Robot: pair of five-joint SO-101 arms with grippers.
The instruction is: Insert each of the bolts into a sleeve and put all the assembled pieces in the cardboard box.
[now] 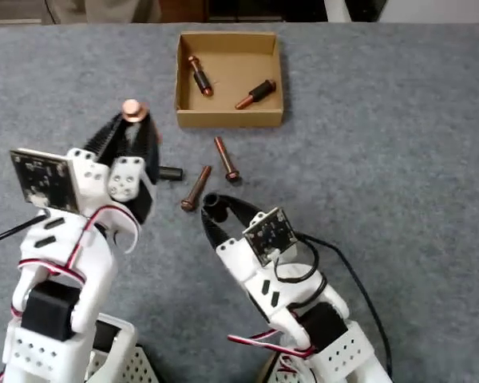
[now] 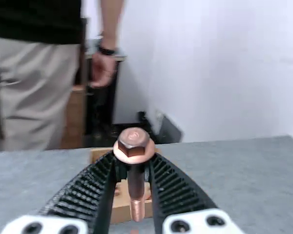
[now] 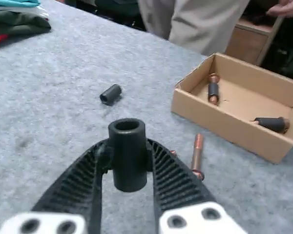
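My left gripper point(image 1: 132, 121) point(image 2: 133, 165) is shut on a copper bolt point(image 1: 132, 110) point(image 2: 134, 170), held head up above the table left of the cardboard box point(image 1: 228, 117). My right gripper point(image 1: 215, 209) point(image 3: 128, 161) is shut on a black sleeve point(image 1: 212, 204) point(image 3: 127, 153), upright with its bore facing up, near the table's middle. Two loose bolts point(image 1: 196, 188) point(image 1: 226, 158) lie between the box and the right gripper; one bolt point(image 3: 197, 156) shows in the right wrist view. A loose sleeve point(image 1: 171, 173) point(image 3: 110, 94) lies beside the left gripper. Two assembled pieces point(image 1: 199, 76) point(image 1: 256, 93) lie in the box point(image 3: 219, 122).
Grey felt covers the table point(image 1: 399, 159), with open room on the right side. A person stands behind the far edge of the table point(image 2: 34, 73). Folded cloths point(image 3: 14, 19) lie at a far corner.
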